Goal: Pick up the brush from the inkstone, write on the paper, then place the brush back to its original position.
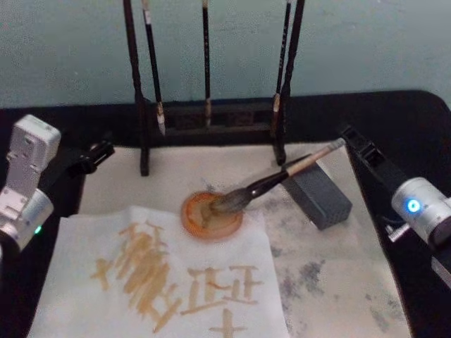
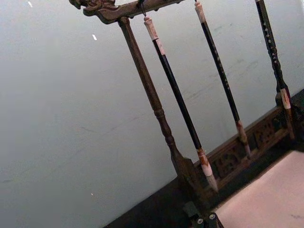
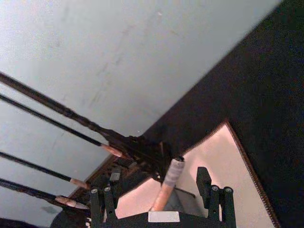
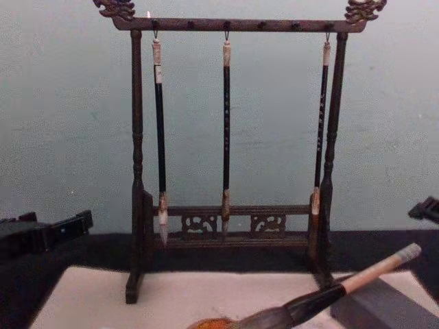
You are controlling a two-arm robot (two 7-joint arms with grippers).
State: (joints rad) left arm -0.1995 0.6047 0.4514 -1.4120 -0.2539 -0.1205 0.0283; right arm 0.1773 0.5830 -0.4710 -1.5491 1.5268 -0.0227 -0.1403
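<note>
Now right gripper sits released w/ fingers either side of brush handle end, not clamping. Brush leans on grey block, tuft in orange dish. Paper near. Left gripper: open, empty.

The surface is black, and a pale felt mat covers most of it — smudged grey toward the right. On the mat stand the wooden brush rack, a grey block, a round orange dish and the paper — marked with tan strokes.
</note>
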